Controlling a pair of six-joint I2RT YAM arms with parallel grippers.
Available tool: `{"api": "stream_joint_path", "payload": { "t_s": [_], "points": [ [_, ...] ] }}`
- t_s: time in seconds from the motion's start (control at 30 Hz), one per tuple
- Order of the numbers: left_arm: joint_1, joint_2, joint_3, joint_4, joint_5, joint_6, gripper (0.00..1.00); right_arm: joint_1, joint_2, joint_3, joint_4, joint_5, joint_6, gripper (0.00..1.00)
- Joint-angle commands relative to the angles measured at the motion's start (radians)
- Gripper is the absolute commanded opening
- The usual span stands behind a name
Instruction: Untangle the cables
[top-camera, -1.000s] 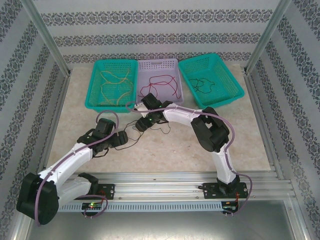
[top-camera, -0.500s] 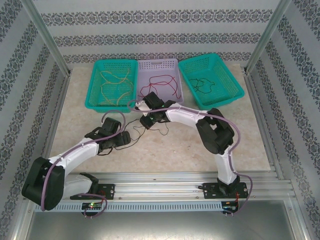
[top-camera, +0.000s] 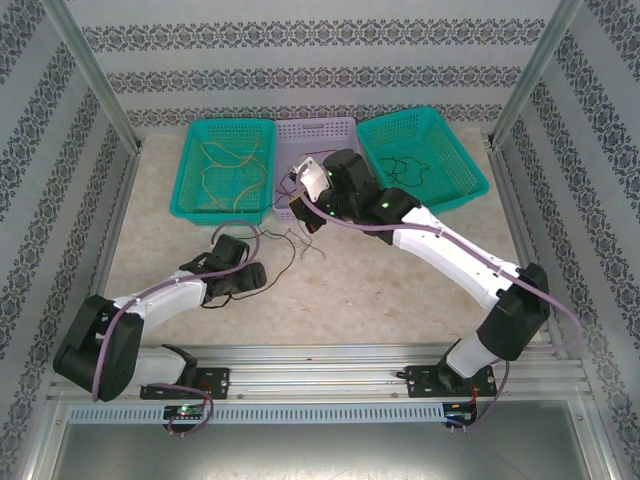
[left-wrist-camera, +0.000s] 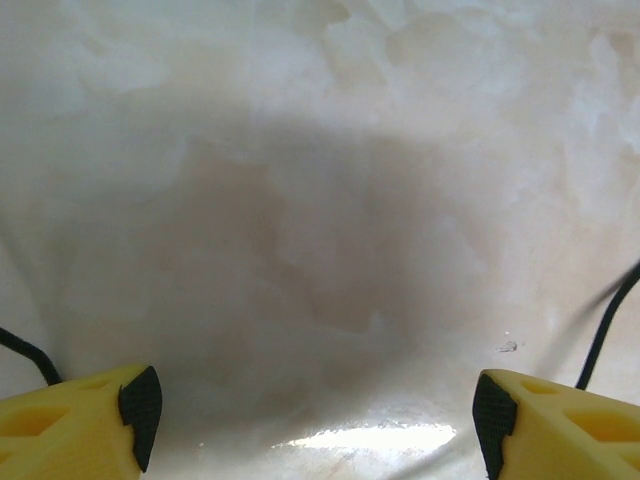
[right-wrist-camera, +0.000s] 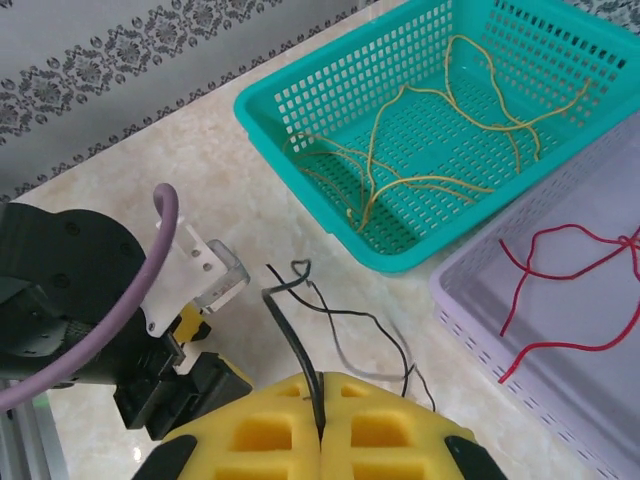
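Note:
A thin black cable (right-wrist-camera: 300, 335) is pinched between my right gripper's (right-wrist-camera: 320, 432) shut yellow fingers and trails down in loose loops to the table (top-camera: 290, 245). The right gripper (top-camera: 300, 200) hangs over the front of the purple basket (top-camera: 318, 132). My left gripper (top-camera: 257, 276) sits low on the table just left of the trailing loops. Its fingers (left-wrist-camera: 100, 420) stand wide apart with bare table between them. Black cable strands (left-wrist-camera: 608, 335) pass outside both fingers. Yellow cables (right-wrist-camera: 450, 120) lie in the left teal basket (top-camera: 190, 205), a red cable (right-wrist-camera: 570, 285) in the purple one, black cables (top-camera: 405, 170) in the right teal basket (top-camera: 470, 185).
The three baskets stand in a row at the back of the marble table (top-camera: 400, 290). The left arm's wrist (right-wrist-camera: 90, 300) is close below the right gripper. Metal frame posts (top-camera: 95, 75) and patterned walls close in the sides. A rail (top-camera: 330, 360) runs along the near edge.
The right gripper shut on the black cable, then rose and stretched back toward the purple basket, pulling the cable up. The left gripper slid a little right along the table, jaws narrowing slightly.

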Motion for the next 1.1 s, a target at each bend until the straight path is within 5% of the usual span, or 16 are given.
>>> {"api": "stream_joint_path", "payload": {
  "t_s": [0.0, 0.23, 0.63, 0.83, 1.07],
  "points": [
    [-0.018, 0.001, -0.011, 0.027, 0.026, 0.017, 0.8, 0.011, -0.051, -0.033, -0.058, 0.086, 0.007, 0.0],
    [-0.037, -0.04, -0.025, 0.0, 0.015, 0.034, 0.67, -0.074, -0.307, -0.116, 0.067, 0.208, 0.086, 0.0],
    [-0.074, -0.021, -0.035, 0.016, 0.021, 0.028, 0.57, -0.194, -0.54, -0.013, 0.001, 0.45, 0.109, 0.0],
    [-0.121, 0.019, -0.031, 0.051, 0.026, 0.015, 0.45, -0.225, -0.507, 0.166, -0.046, 0.536, 0.04, 0.0],
    [-0.216, 0.074, 0.008, 0.094, 0.0, -0.022, 0.38, -0.318, -0.373, 0.379, -0.128, 0.475, 0.021, 0.0]
  ]
}}
